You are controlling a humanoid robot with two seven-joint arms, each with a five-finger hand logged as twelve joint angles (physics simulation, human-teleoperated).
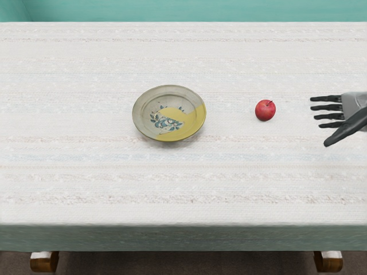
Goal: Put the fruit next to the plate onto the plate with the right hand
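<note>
A pale table with a faintly striped cloth fills the head view, with a teal wall along the top and two wooden legs showing under the front edge. Near the centre sits a shallow plate with a grey-green rim, a yellow patch across its lower right half and a small blue leaf pattern inside. The fruit, a small red apple with a short stem, rests on the cloth at the plate's three o'clock, clearly apart from the rim and not on the plate. Further out at three o'clock from the apple, the right hand comes in from the right edge, dark fingers spread and stretched toward nine o'clock, thumb angled down toward seven o'clock. It holds nothing, and a clear gap separates it from the apple.
</note>
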